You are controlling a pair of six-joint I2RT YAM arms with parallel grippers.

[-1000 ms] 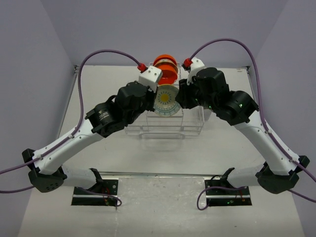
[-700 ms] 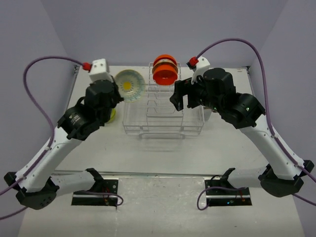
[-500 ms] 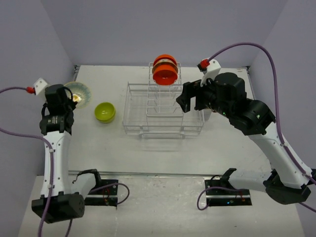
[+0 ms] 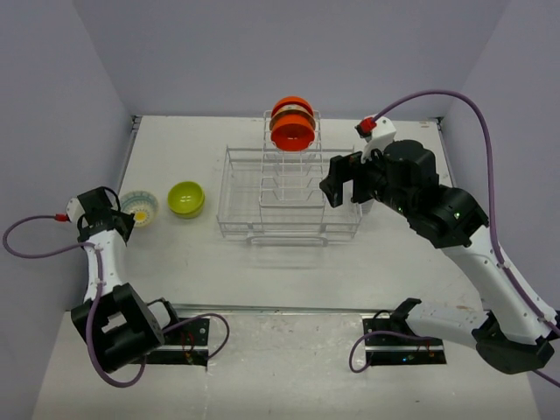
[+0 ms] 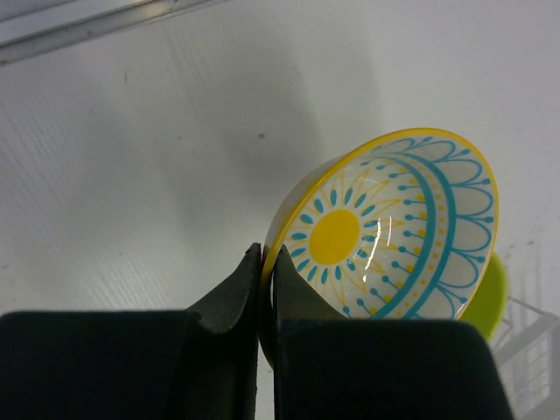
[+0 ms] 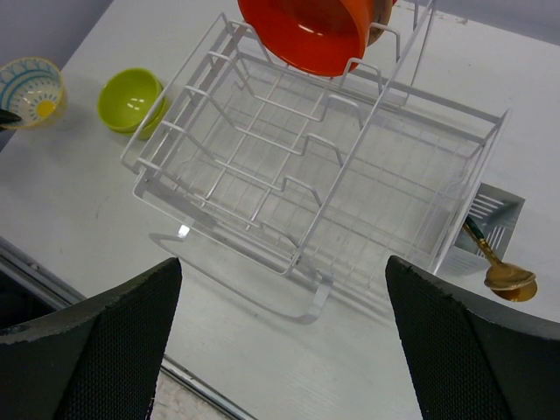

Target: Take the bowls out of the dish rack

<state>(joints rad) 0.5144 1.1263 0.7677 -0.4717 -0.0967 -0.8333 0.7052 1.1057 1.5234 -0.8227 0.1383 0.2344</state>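
My left gripper (image 4: 122,219) is shut on the rim of a cream bowl (image 4: 138,207) with a yellow flower and teal pattern inside. It holds the bowl tilted, low over the table at the far left. In the left wrist view my gripper (image 5: 265,255) pinches the bowl (image 5: 385,232) at its rim. A lime-green bowl (image 4: 186,198) sits upright just right of it. Orange-red bowls (image 4: 293,129) stand on edge in the tall back section of the white wire dish rack (image 4: 262,223). My right gripper (image 4: 341,185) is open and empty, hovering at the rack's right side (image 6: 282,262).
A grey cutlery cup (image 6: 486,217) with a gold spoon (image 6: 509,277) hangs on the rack's right side. The rack's low basket part (image 6: 289,188) holds no bowls. Purple walls close in left, right and behind. A metal rail (image 4: 280,308) runs along the near edge.
My left arm took the patterned bowl from my right gripper, swung it far left and lowered it beside the green bowl. My right gripper opened and drew back slightly to the right.
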